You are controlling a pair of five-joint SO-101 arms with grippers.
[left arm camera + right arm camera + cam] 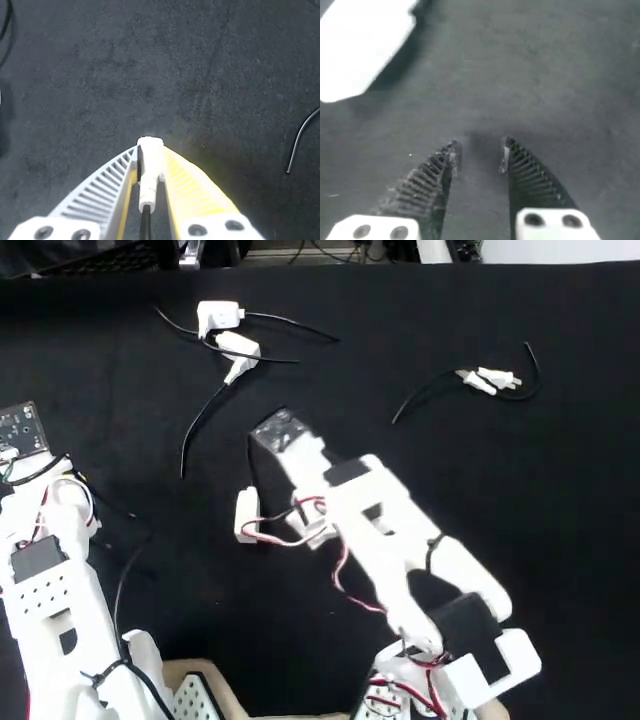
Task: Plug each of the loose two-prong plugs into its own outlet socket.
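While my left gripper [150, 149] is clamped on one white plug [149, 172], my right gripper [477, 150] hangs apart over the table [545, 75]; another plug [238, 346] lies loose far right, so I judge most plugging remains.

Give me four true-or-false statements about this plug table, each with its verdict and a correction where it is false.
1. The left gripper has its fingers shut on a white plug. True.
2. The right gripper holds a black cable. False: its fingers are open with nothing between them.
3. A loose connector, white with a black cable, lies on the right part of the table, apart from both arms. True.
4. The table has a white surface. False: its surface is black.
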